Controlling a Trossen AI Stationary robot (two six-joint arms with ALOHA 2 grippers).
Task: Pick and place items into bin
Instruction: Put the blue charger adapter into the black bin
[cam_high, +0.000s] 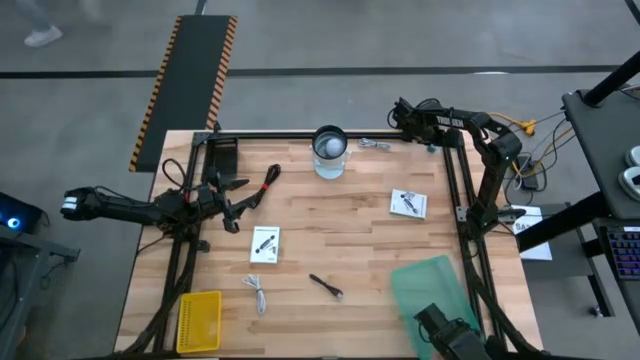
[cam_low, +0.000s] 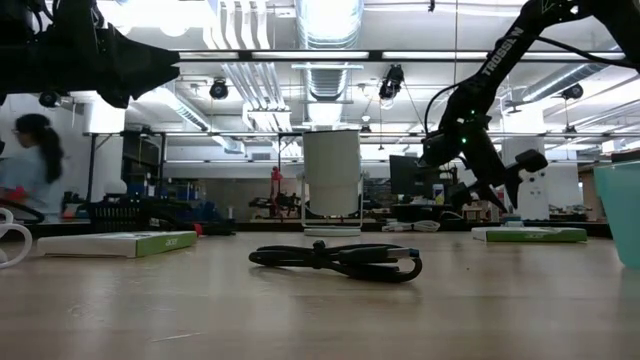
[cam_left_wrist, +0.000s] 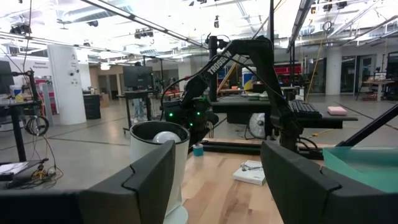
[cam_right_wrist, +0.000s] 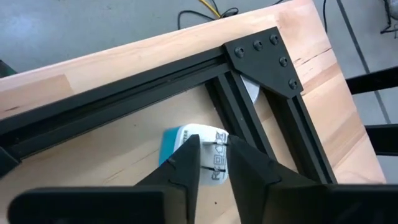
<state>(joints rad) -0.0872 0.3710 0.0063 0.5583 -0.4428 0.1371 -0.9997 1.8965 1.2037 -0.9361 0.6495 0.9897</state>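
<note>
My right gripper (cam_right_wrist: 214, 158) is at the table's far right corner (cam_high: 400, 110), slanting down, shut on a small white-and-blue printed packet (cam_right_wrist: 171, 146) that lies inside the black frame's corner. My left gripper (cam_left_wrist: 217, 186) hovers open and holds nothing over the table's left side (cam_high: 236, 210), beside a black cable with a red tie (cam_high: 266, 184). Lying flat on the table are two white packets (cam_high: 408, 204) (cam_high: 265, 245), two short white cables and a coiled black cable. My right gripper has the packet's white printed part (cam_right_wrist: 214, 171) between its two fingers, which stand close together. The fingers (cam_right_wrist: 186, 165) come from above, slanting down. The packet's blue end shows past one finger. The fingers hide whether the packet rests on the table.
A green bin (cam_high: 435, 290) stands at the near right and a yellow basket (cam_high: 198, 320) at the near left. A white container (cam_high: 330, 150) stands at the far middle. Black frame rails (cam_right_wrist: 249, 124) meet right beside the right gripper. A person (cam_low: 30, 165) is in the room behind.
</note>
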